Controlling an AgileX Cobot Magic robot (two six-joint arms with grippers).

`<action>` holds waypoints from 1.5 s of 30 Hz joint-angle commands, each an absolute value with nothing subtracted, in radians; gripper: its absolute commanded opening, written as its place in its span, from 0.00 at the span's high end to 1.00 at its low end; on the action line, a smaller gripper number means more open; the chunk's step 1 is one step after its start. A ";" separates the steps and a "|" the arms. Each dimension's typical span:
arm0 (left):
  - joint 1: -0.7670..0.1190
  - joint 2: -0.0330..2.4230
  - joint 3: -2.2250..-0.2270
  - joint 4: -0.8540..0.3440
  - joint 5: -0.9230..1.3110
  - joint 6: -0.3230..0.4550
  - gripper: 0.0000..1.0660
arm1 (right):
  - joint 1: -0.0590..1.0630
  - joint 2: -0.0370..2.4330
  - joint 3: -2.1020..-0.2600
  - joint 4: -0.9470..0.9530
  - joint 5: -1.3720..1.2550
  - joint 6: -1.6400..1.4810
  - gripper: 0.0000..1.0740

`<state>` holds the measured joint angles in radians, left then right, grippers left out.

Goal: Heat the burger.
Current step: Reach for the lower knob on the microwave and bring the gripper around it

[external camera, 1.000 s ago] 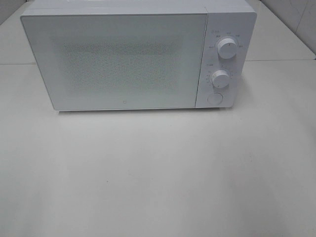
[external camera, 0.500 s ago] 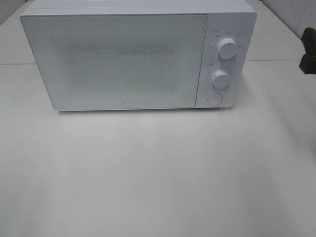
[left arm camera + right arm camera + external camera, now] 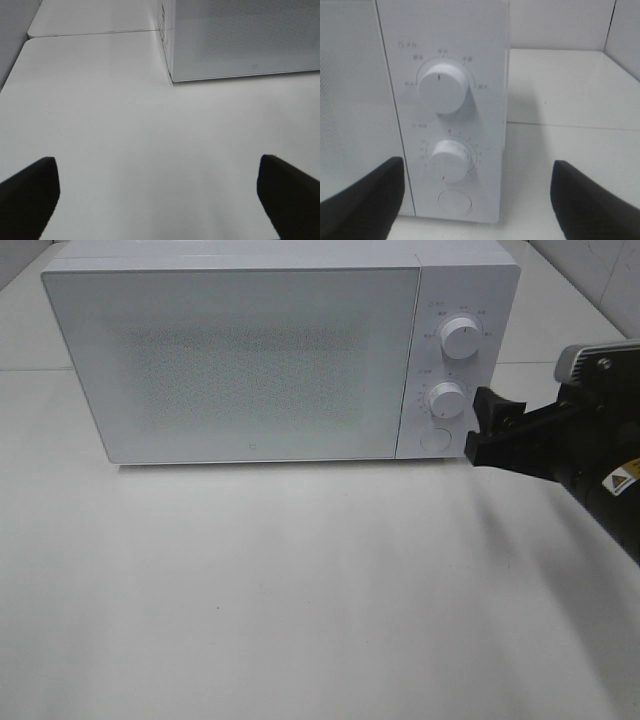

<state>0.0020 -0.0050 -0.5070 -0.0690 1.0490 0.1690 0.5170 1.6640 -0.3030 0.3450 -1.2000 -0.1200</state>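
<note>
The burger is not in view in any frame. A white microwave (image 3: 250, 360) stands at the back of the table with its door shut; its frosted window shows nothing inside. My right gripper (image 3: 482, 428) is open and empty, just right of the microwave's control panel, level with the lower knob (image 3: 446, 400) and the round button (image 3: 435, 439). In the right wrist view the gripper (image 3: 477, 197) faces the upper knob (image 3: 442, 92), lower knob (image 3: 449, 161) and button (image 3: 455, 202). My left gripper (image 3: 160, 200) is open and empty over bare table, out of the exterior view.
The white table (image 3: 300, 590) spreads in front of the microwave. The left wrist view shows the microwave's lower left corner (image 3: 172, 77) and a seam in the table (image 3: 90, 34) behind it. A tiled wall (image 3: 600, 270) rises at the back right.
My right arm has come in from the right edge of the exterior view and now sits close beside the control panel. The microwave has not moved.
</note>
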 commanded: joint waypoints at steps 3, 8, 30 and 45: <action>0.003 -0.025 -0.506 -0.071 1.048 0.163 0.02 | 0.575 1.742 -0.363 0.410 -1.308 -0.161 0.29; 0.003 -0.025 -0.506 -0.071 1.048 0.163 0.02 | 0.601 1.793 -0.425 0.431 -1.304 -0.161 0.29; 0.003 -0.025 -0.506 -0.071 1.048 0.164 0.02 | 0.617 2.010 -0.636 0.546 -1.214 -0.263 0.29; 0.003 -0.025 -0.506 -0.071 1.048 0.164 0.02 | 0.617 2.063 -0.694 0.565 -1.233 -0.260 0.29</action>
<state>0.0020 -0.0050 -0.5070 -0.0690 1.0490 0.1690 0.6160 2.0620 -0.6840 0.5640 -1.2020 -0.2490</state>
